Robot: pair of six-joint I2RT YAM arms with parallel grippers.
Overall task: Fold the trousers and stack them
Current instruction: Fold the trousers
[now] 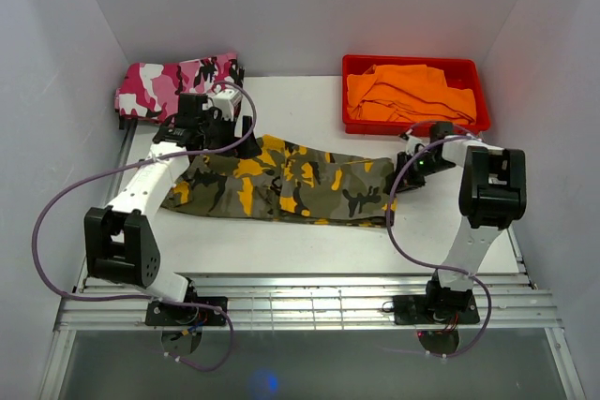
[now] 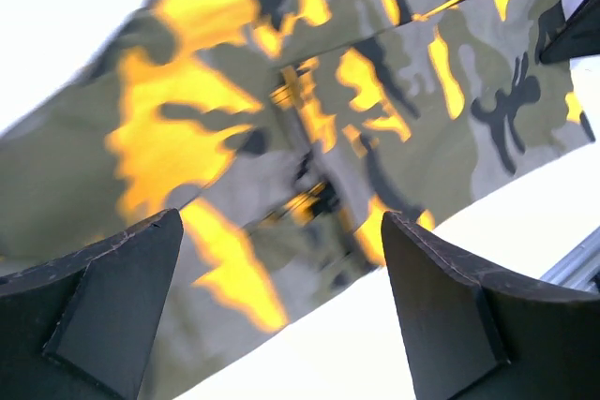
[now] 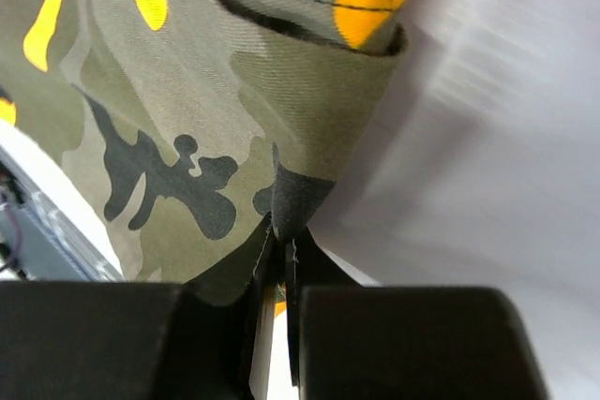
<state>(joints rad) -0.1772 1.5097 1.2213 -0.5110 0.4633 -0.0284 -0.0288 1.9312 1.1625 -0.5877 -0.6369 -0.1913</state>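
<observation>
Through the left wrist camera you look down on the camouflage trousers [image 2: 309,138], olive with yellow and dark blotches. The left pincer [image 2: 281,231] has its two dark fingers well apart, with cloth and bare table showing in the gap between them. You cannot tell from here whether the fingertips touch the cloth. A seam crosses the fabric, and the bare white table [image 2: 487,222] shows past its lower right edge.

The right wrist camera gives you what that view does not. The right pincer [image 3: 284,250] has its fingers pressed together, clamped on a thin edge of the trousers. The fabric rises from the grip in a fold, with a stitched hem at the top.

Only the top view shows you the whole garment. It lies across the middle of the table with its long axis running left to right, the right end sitting slightly nearer the arm bases. The left arm is at its far left corner and the right arm holds the right end. You cannot tell which end is the waist.

This view also shows a folded pink camouflage pair [image 1: 173,84] at the back left. At the back right, a red bin [image 1: 473,77] holds orange cloth [image 1: 412,91].
</observation>
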